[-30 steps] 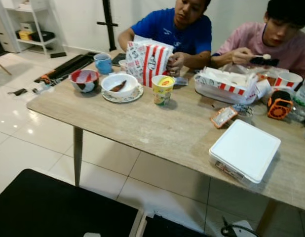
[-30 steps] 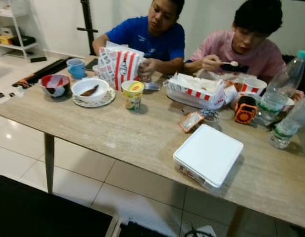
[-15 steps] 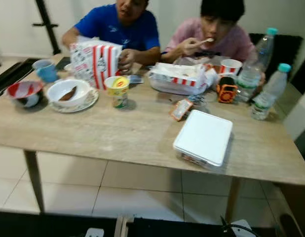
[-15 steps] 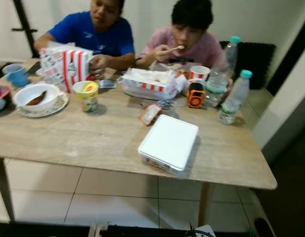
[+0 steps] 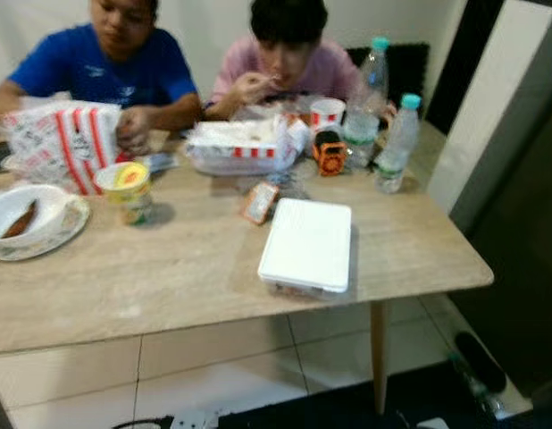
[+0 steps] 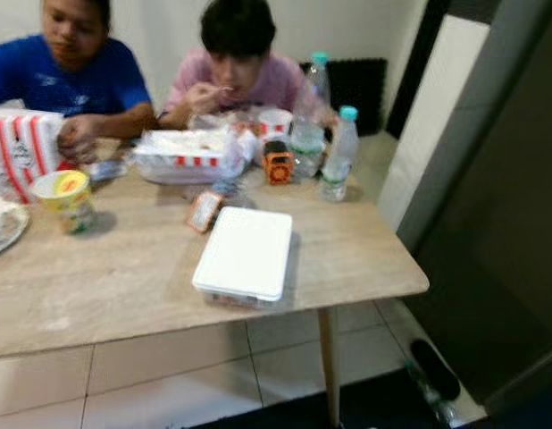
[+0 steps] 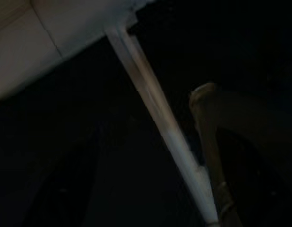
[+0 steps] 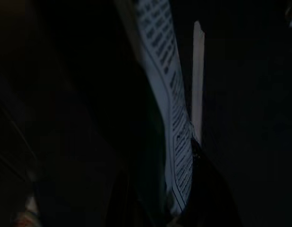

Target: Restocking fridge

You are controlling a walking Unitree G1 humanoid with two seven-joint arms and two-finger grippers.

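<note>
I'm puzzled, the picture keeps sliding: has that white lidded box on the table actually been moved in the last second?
No. The white box sits by the same small orange packet near the table's front edge; the camera turned instead.

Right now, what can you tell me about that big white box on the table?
The white box is flat and rectangular with rounded corners, and looks like foam or plastic. Its lid is shut, and a red-printed label shows along its near side. It lies flat on the wooden table, close to the near edge, turned slightly askew. A small orange packet lies just beyond its far left corner; whether they touch is unclear. Nothing rests on top.
</note>
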